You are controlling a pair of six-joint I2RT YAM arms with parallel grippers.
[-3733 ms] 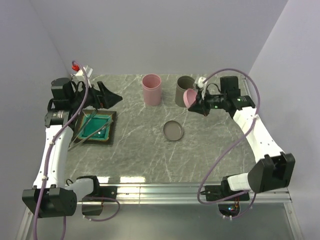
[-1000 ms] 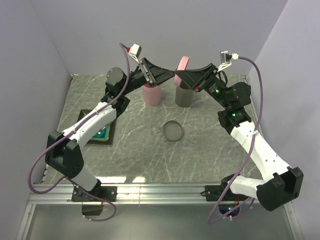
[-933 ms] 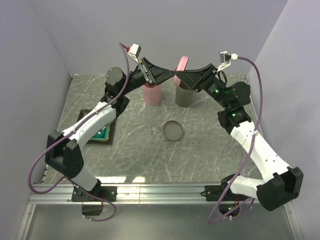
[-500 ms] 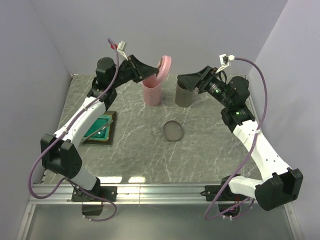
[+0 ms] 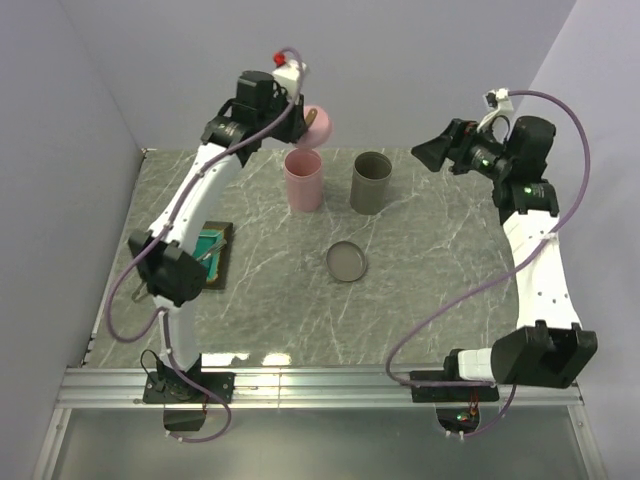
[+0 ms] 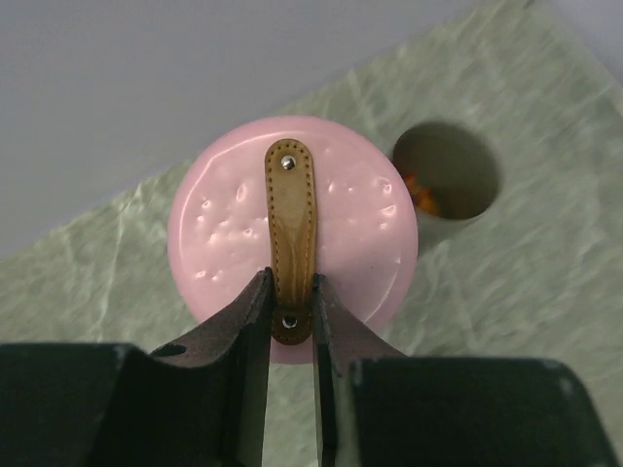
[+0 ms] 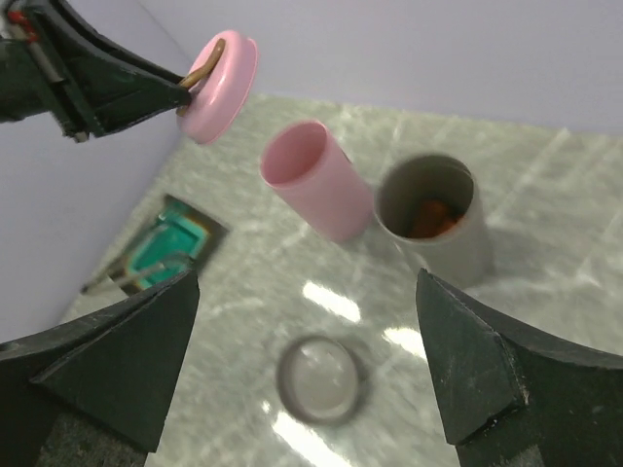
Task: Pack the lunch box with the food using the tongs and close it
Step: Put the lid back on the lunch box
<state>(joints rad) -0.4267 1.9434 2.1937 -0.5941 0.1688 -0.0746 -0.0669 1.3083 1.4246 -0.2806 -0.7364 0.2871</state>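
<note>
While the round pink lid (image 6: 360,233) hangs aloft near the pink cylinder (image 5: 303,180), closing looks unfinished.
Left gripper (image 6: 290,292) pinches the lid's tan strap (image 6: 291,214); right gripper (image 7: 308,277) spread, empty. Orange food (image 7: 433,216) sits in grey cylinder (image 7: 458,258); slim grey metal tongs (image 7: 127,275) lie on teal tray (image 7: 165,243); grey lid (image 5: 347,262) on bench (image 5: 430,290).

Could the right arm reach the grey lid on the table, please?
Probably yes: the right gripper is open and empty, and the grey lid lies in the open, nothing over it.
</note>
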